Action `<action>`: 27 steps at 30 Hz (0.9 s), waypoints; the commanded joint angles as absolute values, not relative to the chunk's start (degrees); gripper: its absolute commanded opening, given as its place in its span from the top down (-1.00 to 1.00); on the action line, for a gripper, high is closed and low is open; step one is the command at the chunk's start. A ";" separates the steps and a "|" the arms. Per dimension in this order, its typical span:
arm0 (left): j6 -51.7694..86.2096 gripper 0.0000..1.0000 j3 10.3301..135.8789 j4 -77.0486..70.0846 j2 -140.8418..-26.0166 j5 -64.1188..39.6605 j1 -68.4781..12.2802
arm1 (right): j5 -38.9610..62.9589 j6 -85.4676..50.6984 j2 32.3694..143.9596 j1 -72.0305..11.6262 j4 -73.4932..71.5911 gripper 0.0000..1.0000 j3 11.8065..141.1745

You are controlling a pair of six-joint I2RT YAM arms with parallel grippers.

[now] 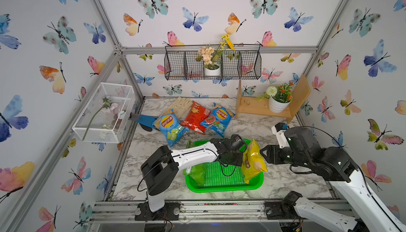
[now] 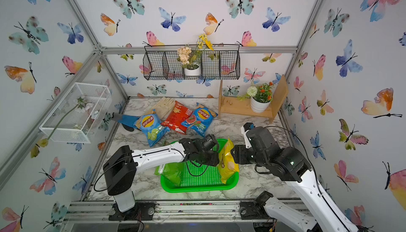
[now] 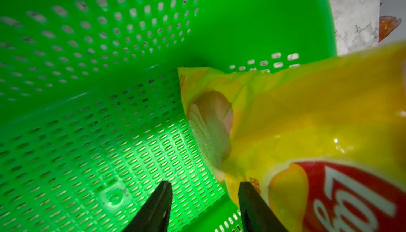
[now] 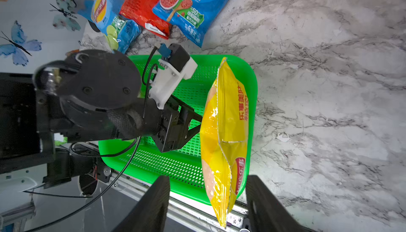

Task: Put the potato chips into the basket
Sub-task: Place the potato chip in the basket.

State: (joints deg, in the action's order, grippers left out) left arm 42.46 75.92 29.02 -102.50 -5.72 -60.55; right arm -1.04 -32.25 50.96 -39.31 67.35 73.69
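Basket [image 1: 224, 188]: bright green and perforated, sits on marble table [image 1: 281, 176] toward the front edge, between the two arms.

Yellow bag [image 1: 252, 160]: stands on edge inside basket, along the end wall nearest the right arm. Leans a little, top corner well above the rim. Shows its back seam in the right wrist view.

Green bag [image 2: 168, 172]: lies at the opposite end of basket, partly hidden under the left arm. Seems to overlap the rim there.

Left gripper [image 3: 204, 198]: low inside basket, jaws parted, perforated floor visible in the gap. Has yellow bag's edge just beside one finger [image 3: 252, 206]; contact unclear. Points at the bag's flat face in the right wrist view, tips at or on the foil. Grips nothing that can be made out.

Right gripper [image 4: 207, 177]: jaws spread wide, high above the table and clear of yellow bag. Holds nothing. Appears just outside basket, beside the bag, in both top views.

Still outside basket, in a row on the table at the back: blue lime bag [image 1: 170, 128], red bag [image 1: 194, 116], blue tomato bag [image 1: 217, 118]. Red one touches both neighbours.

Beige glove [image 1: 179, 106]: behind that row. Blue glove [image 1: 145, 119]: beside blue lime bag, at the table's left edge.
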 commanded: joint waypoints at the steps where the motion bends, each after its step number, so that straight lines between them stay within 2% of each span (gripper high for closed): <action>1: 40.60 -0.17 79.41 36.82 -96.49 -0.09 -59.74 | -4.52 -30.47 51.90 -39.29 68.19 -0.29 76.62; 13: 34.91 -0.27 85.86 46.52 -79.88 6.48 -50.52 | -1.32 -23.28 56.96 -39.30 59.31 -0.40 81.80; 19: 29.51 -0.39 82.61 47.70 -73.06 1.35 -37.11 | 1.72 -21.49 62.66 -39.33 54.54 -0.40 82.95; 23: 26.94 -0.41 80.34 45.77 -74.09 -5.91 -28.59 | 3.41 -21.09 66.18 -39.33 51.27 -0.40 83.64; 27: 27.28 -0.46 81.08 41.91 -78.63 -11.27 -23.80 | 4.02 -21.35 67.56 -39.29 48.30 -0.40 83.76</action>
